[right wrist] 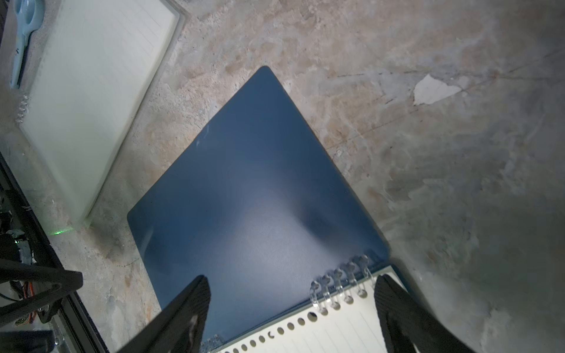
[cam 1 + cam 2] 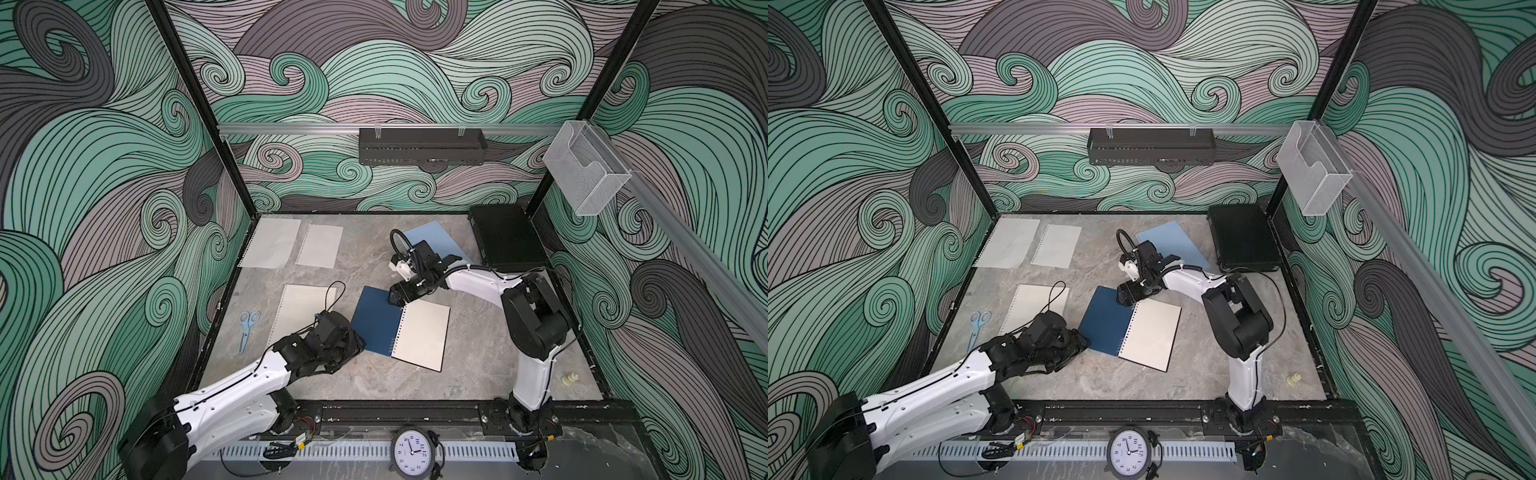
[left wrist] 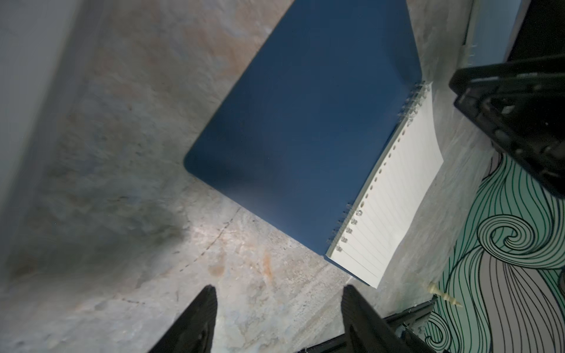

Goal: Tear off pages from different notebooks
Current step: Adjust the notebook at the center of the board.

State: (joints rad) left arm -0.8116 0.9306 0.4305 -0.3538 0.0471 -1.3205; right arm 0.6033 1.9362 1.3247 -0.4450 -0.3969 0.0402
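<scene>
Two thin loose white sheets (image 2: pixel 270 243) with punched edges lie flat at the table's far left, apart from the books, likely set aside as finished. The small dark navy spiral notebook (image 2: pixel 376 320) lies open mid-table, cover folded out, its lined page bared for tearing. The right gripper (image 1: pixel 290 290) hovers over the spiral's end, jaws wide, gripping nothing. The left gripper (image 3: pixel 278 293) is open and empty just beside the cover's edge, probably to pin it. The cream lined notebook (image 2: pixel 297 309) and light blue notebook (image 2: pixel 436 239) rest on the grey marbled tabletop (image 2: pixel 478 365), ringed by swirl-patterned green walls (image 2: pixel 83 166)
</scene>
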